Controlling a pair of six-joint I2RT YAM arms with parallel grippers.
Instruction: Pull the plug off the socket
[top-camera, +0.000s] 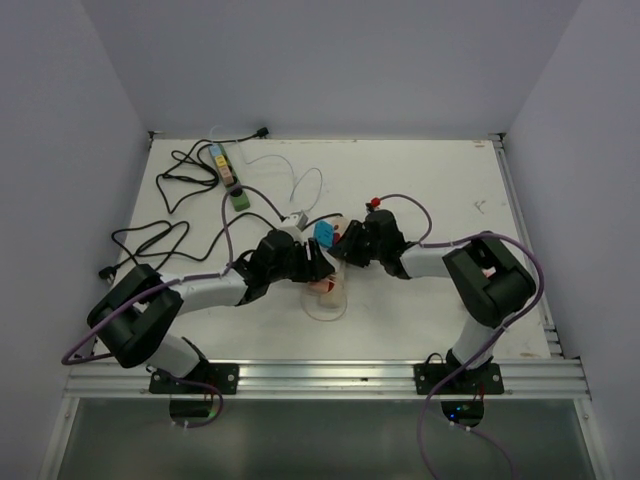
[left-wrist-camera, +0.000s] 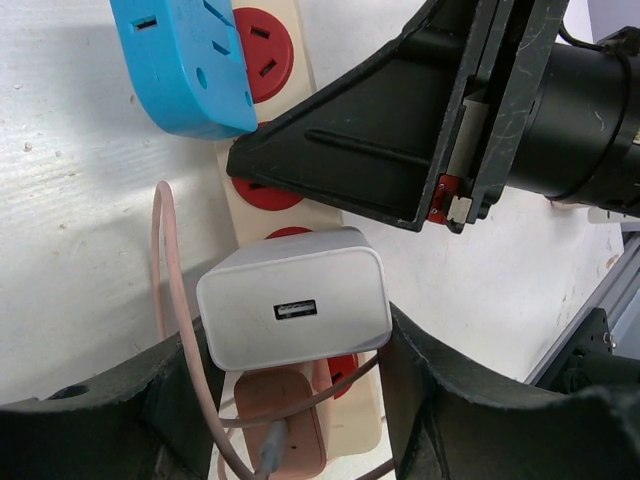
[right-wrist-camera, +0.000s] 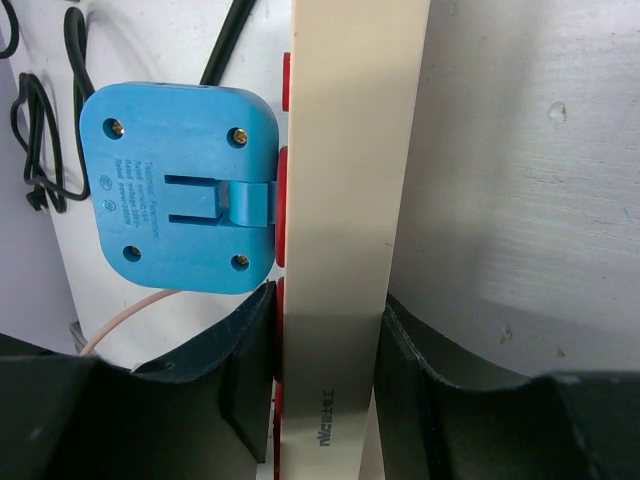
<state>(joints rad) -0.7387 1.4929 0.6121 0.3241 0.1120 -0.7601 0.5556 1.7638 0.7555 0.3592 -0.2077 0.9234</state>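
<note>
plug: white USB charger seated in cream power strip mid-counter | left gripper open around charger's sides | right gripper clamped across strip | advice: pull straight off the socket face, no twisting, strip pinned; avoid neighbouring blue adapter

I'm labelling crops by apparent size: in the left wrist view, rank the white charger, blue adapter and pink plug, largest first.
1. white charger, whole in view.
2. blue adapter, though the frame edge crops it, so this rank is unsure.
3. pink plug, partly hidden under the charger.
</note>
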